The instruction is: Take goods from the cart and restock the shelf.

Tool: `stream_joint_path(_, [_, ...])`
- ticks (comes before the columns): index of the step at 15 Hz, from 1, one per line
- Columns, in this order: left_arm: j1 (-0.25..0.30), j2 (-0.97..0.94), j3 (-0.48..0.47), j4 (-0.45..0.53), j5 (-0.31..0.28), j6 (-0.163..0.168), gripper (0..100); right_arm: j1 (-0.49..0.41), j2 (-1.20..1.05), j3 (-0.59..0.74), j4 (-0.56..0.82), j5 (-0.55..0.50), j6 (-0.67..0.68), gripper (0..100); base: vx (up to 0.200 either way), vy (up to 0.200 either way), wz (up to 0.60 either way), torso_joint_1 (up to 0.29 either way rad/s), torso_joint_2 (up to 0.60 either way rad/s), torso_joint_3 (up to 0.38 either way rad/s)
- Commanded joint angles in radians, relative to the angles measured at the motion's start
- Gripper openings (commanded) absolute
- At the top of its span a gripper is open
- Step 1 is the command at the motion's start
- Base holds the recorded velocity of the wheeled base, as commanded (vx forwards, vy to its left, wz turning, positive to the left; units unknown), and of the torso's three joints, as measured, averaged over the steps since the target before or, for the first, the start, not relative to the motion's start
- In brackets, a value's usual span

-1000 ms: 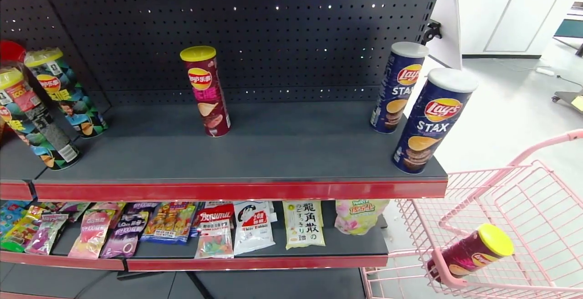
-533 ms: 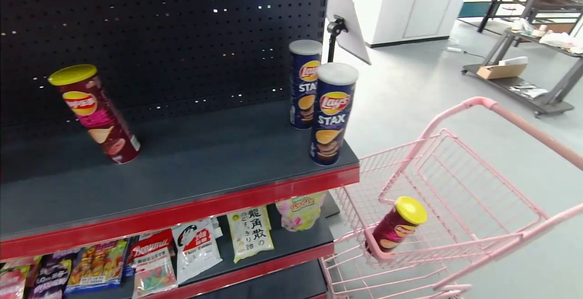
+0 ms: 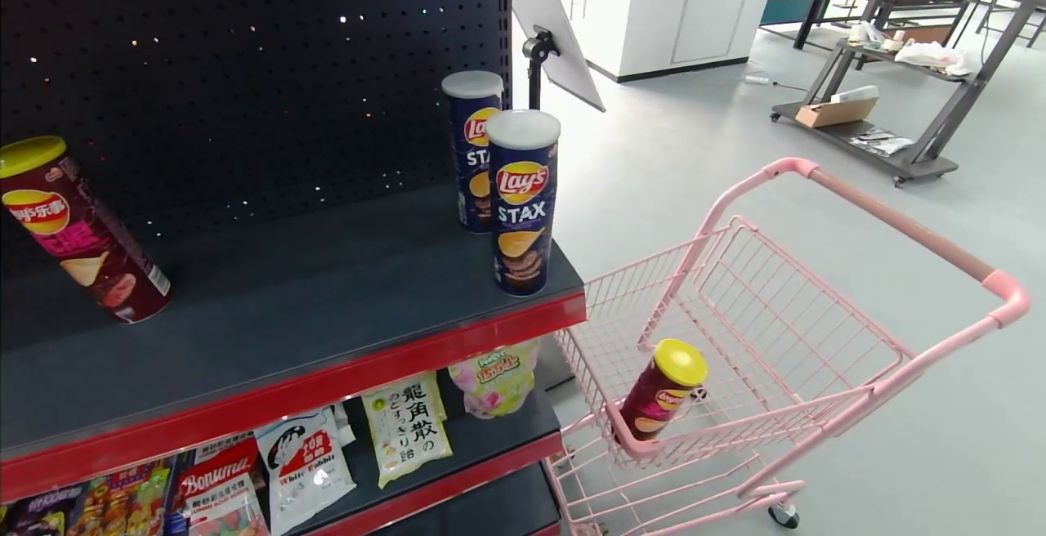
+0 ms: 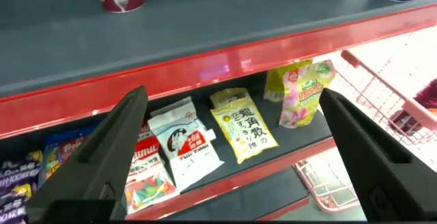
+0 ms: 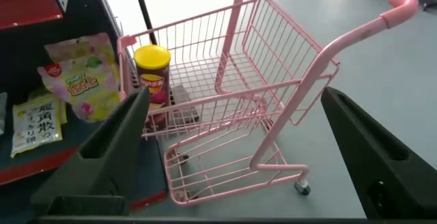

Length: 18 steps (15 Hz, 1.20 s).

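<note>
A maroon chip can [image 3: 660, 389] with a yellow lid leans in the front corner of the pink wire cart [image 3: 899, 225], to the right of the shelf. On the dark upper shelf [image 3: 327, 291] a matching maroon can [image 3: 78, 234] stands at the left and two blue cans [image 3: 523, 201] stand at the right end. My right gripper [image 5: 233, 94] is open and holds nothing, some way short of the cart [image 5: 321, 60] and its can [image 5: 153, 74]. My left gripper [image 4: 233, 93] is open in front of the shelf's red edge [image 4: 205, 63], holding nothing.
Snack bags [image 3: 404, 426] lie on the lower shelf, also seen as bags [image 4: 242, 125] past the left gripper. A tilted sign on a stand [image 3: 556, 37] rises behind the shelf end. Bare grey floor surrounds the cart; a metal rack [image 3: 891, 111] stands far right.
The head camera has swung right, so the shelf sits further left and the whole cart is in the picture. The cans and the cart have kept their places.
</note>
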State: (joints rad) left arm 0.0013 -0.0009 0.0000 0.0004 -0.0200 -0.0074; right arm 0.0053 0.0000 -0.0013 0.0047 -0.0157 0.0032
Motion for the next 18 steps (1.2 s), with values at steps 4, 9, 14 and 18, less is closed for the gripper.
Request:
stream_joint_path(4, [0.000,0.001,0.000,0.000,0.000,0.000,100,-0.001,0.000,0.000,0.000,0.000,0.000,100,0.000,0.000,0.00,-0.135,0.35,0.206])
stream_joint_path(9, [0.000,0.001,0.000,0.001,0.000,0.000,100,-0.001,0.000,0.000,0.000,0.000,0.000,100,0.000,0.000,0.00,-0.147,0.37,0.226])
stream_joint_path(14, [0.000,0.001,0.000,0.000,0.000,0.000,100,-0.001,0.000,0.000,0.000,0.000,0.000,100,0.000,0.000,0.00,-0.160,0.47,0.291])
stream_joint_path(18, [0.000,0.001,0.000,0.001,0.000,0.000,100,-0.001,0.000,0.001,0.000,0.000,0.000,100,0.000,0.000,0.00,-0.170,0.54,0.365])
